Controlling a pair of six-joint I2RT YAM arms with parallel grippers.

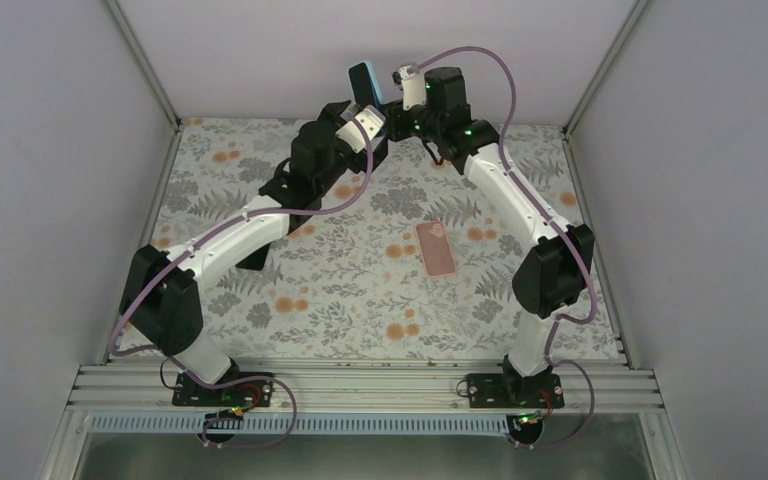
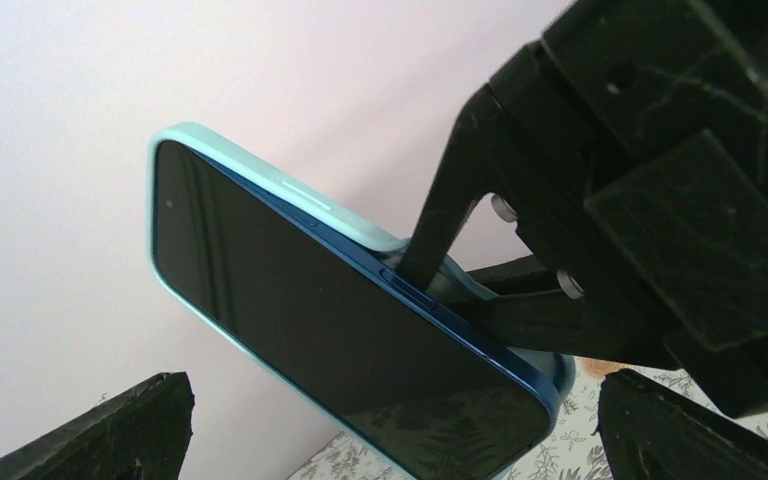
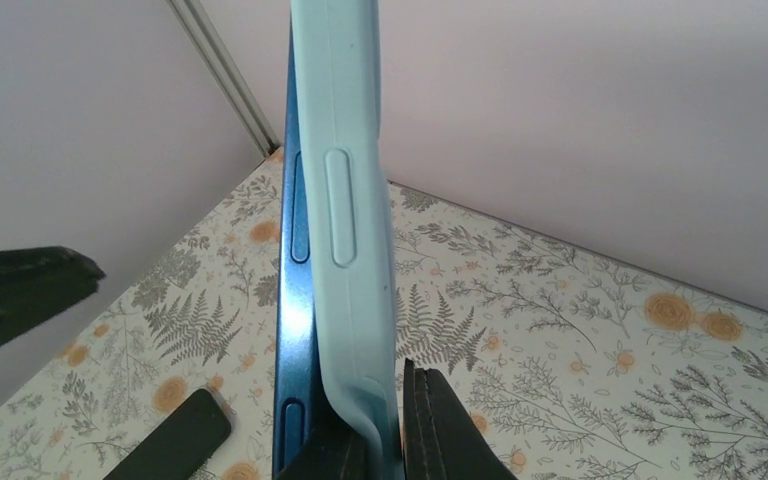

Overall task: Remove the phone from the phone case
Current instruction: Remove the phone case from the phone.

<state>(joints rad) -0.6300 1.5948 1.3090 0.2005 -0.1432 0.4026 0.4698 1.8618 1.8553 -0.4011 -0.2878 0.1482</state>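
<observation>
The right gripper [image 3: 385,425] pinches the soft case [image 3: 355,200], the left gripper [image 2: 392,405] is apart; the phone [image 2: 330,320] looks hard and slippery, so hold its edges.

Pale aqua phone case [image 3: 355,200], deep-blue-edged phone [image 2: 310,320], grey-fern orange-blossom tablecloth [image 1: 360,275], possibly pink slab [image 1: 437,248].

far centre — left arm [image 1: 250,225], right arm [image 1: 510,185], phone case [image 1: 365,82] crowd back wall [image 1: 260,50] | mat [image 1: 360,290] middle — pink device [image 1: 436,248] | flanks open
</observation>
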